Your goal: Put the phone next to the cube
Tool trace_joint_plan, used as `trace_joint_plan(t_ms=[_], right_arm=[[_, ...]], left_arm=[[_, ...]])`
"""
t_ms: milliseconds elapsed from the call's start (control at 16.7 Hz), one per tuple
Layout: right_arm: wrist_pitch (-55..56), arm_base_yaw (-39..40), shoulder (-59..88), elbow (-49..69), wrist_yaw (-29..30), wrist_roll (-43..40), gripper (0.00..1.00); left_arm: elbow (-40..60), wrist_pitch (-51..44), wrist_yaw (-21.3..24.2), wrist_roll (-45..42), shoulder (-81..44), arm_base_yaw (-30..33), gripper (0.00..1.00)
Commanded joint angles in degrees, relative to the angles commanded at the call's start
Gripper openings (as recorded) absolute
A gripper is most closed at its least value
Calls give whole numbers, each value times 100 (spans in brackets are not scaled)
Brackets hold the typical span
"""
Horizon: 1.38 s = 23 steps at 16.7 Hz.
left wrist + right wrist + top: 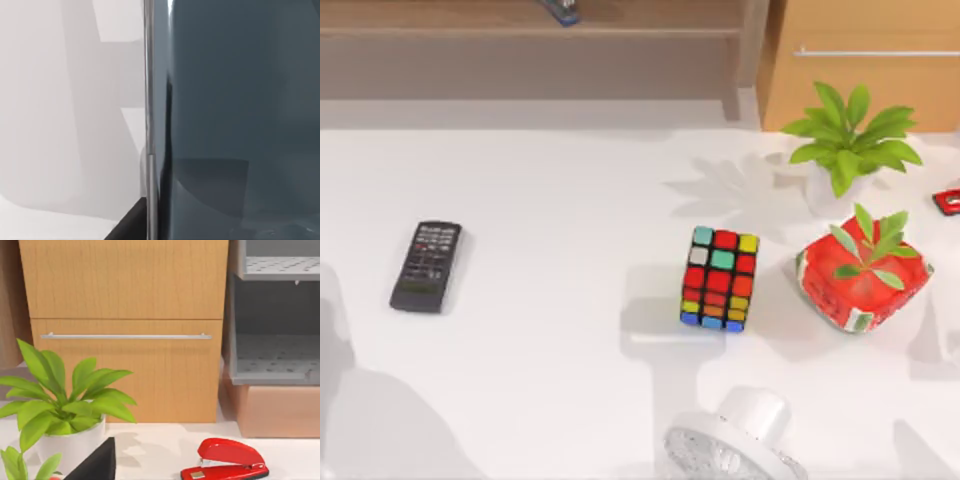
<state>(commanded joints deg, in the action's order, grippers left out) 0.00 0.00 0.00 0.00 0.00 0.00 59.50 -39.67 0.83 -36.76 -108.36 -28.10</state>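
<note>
The phone (235,115) sits very close in the left wrist view: a dark glossy teal-grey screen with a thin silvery rim, white table beside it. My left gripper is right at the phone, with a dark edge of it (125,230) at the rim. The cube (719,279), black-framed with coloured stickers, stands upright on the table right of centre in the top view. A dark tip of my right gripper (95,462) shows in the right wrist view, which faces the back right corner, away from the cube.
A black remote (426,265) lies at the left. Right of the cube stands a red planter (862,282), with a white-potted plant (848,140) behind it. A red stapler (225,460) lies before a wooden drawer cabinet (125,325). A white round object (740,440) sits at the front edge.
</note>
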Motion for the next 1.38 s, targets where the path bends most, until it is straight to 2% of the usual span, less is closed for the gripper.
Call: trace_joint_plan(t_ms=[600, 960, 1140, 1380], right_arm=[[0, 0, 0, 0, 0, 0, 100], [0, 0, 0, 0, 0, 0, 100], [0, 0, 0, 0, 0, 0, 100], [0, 0, 0, 0, 0, 0, 100]], left_arm=[[242, -540, 68, 35, 348, 16, 0], [289, -541, 76, 81, 385, 58, 0], [701, -571, 125, 584, 567, 443, 0], [1607, -731, 143, 2048, 516, 1524, 0]])
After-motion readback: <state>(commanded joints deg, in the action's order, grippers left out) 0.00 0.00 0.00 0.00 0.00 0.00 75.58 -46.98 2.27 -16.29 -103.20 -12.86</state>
